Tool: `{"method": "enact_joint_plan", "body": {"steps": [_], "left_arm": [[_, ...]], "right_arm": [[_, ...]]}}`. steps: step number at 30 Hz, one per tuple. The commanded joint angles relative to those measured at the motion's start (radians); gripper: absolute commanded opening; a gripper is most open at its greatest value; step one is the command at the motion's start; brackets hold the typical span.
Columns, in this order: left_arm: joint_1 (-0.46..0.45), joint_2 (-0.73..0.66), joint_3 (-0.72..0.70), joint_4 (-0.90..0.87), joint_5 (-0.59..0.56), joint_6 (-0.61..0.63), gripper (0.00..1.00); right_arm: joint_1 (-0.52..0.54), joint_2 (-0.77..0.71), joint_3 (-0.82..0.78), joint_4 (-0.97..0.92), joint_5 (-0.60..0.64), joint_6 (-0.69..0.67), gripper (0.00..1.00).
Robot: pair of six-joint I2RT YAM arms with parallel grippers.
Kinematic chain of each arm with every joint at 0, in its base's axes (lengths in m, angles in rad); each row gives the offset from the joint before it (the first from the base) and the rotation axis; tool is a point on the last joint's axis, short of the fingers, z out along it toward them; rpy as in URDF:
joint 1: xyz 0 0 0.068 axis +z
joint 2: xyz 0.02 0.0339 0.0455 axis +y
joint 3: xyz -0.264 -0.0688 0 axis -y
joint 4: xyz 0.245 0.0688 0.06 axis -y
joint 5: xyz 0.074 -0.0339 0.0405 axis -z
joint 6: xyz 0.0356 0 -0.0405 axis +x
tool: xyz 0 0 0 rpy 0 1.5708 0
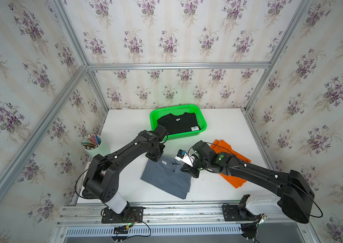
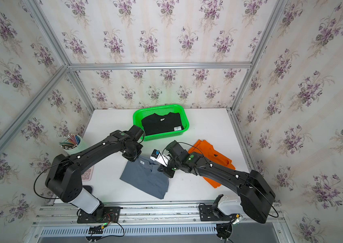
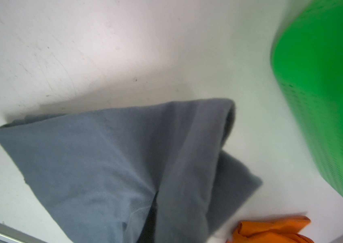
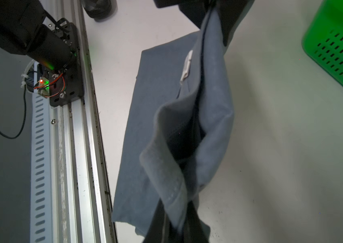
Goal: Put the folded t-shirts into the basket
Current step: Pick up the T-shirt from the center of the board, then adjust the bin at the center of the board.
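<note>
Left gripper (image 1: 154, 157): jaws closed, pinching the far-left collar corner of the slate grey-blue t-shirt (image 1: 165, 179). Right gripper (image 1: 189, 170): jaws closed on the same shirt's far-right edge; the right wrist view shows the cloth bunched and raised there. The rest of that shirt lies on the white table (image 1: 219, 126), near its front edge. Black t-shirt (image 1: 178, 126) flat inside the green basket (image 1: 152, 121) at the back. Orange t-shirt (image 1: 234, 182) on the table, partly under the right arm. Pencil cup (image 1: 101, 149) at left.
</note>
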Motion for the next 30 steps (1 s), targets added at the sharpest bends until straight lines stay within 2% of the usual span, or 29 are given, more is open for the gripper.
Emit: {"method": "enact_joint_plan", "body": {"steps": [1,8,11,14,21,30], "left_arm": [[-0.001,-0.019,0.041,-0.008,-0.02,-0.013,0.0],[0.005,0.04,0.218,-0.049,-0.058,0.03,0.0],[0.011,0.073,0.285,-0.048,-0.078,0.038,0.0],[0.018,0.105,0.352,-0.018,-0.081,0.035,0.0],[0.046,0.189,0.501,0.028,-0.07,0.021,0.0],[0.087,0.325,0.666,0.041,-0.046,0.061,0.0]], "right_arm": [[-0.003,0.003,0.061,-0.031,0.129,0.047,0.0],[-0.056,0.025,0.228,-0.11,0.223,0.029,0.0],[-0.114,0.056,0.313,-0.145,0.309,0.025,0.0],[-0.19,0.092,0.417,-0.162,0.34,0.012,0.0],[-0.298,0.206,0.647,-0.151,0.331,-0.031,0.0],[-0.417,0.382,0.768,-0.042,0.259,-0.05,0.0]]}}
